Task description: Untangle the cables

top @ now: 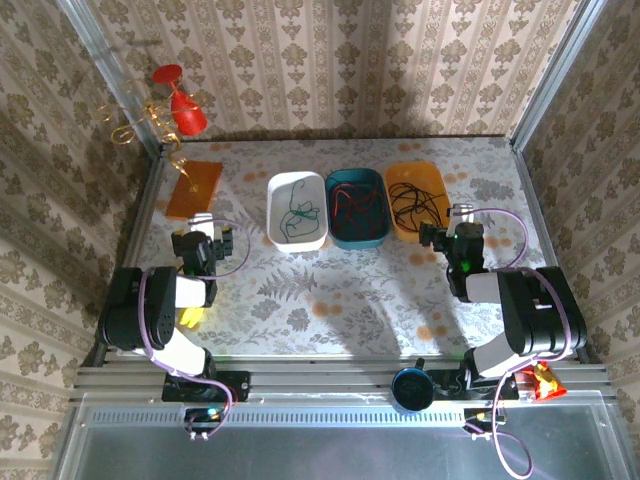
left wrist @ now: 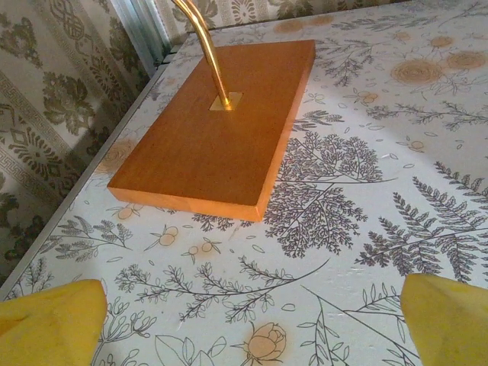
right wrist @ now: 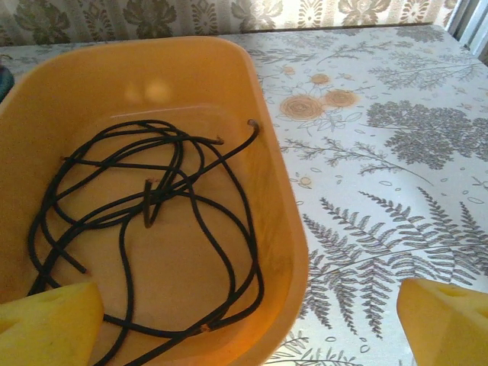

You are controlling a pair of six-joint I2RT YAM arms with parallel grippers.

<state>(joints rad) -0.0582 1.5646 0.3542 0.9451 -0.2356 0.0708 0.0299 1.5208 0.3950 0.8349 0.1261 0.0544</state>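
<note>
Left gripper [left wrist: 252,328]: jaws spread wide, nothing between them. The yellow pads [left wrist: 46,320] sit at the two lower corners of my left wrist view, with bare table [top: 350,290] in the gap. It hangs low over the table near the left edge. It faces a wooden board [left wrist: 206,137] that lies flat toward the far-left corner. A brass rod [left wrist: 204,46] rises from a small plate set in the board.

Right gripper [right wrist: 248,320]: also wide open and holding nothing. It sits toward the right edge of the table, at the near end of the orange tray [right wrist: 114,69]. One pad shows in front of the tray's inside, the other in front of the printed table top beside it.

Cables, seen from the top camera: three trays stand side by side along the far half of the table, touching or nearly so.
- White tray [top: 272,215], leftmost, holds the green cable [top: 297,212] in a loose squiggle.
- Teal tray [top: 357,243], in the middle, holds the red cable [top: 352,205].
- The orange tray, rightmost, holds the black cable [right wrist: 156,194].

Black cable up close: several loops overlap on the tray floor, crossing in a knot-like cluster near the middle. One loose end curves up against the tray's right wall. I cannot tell whether it is one length or more.

Neither gripper touches any cable.
</note>
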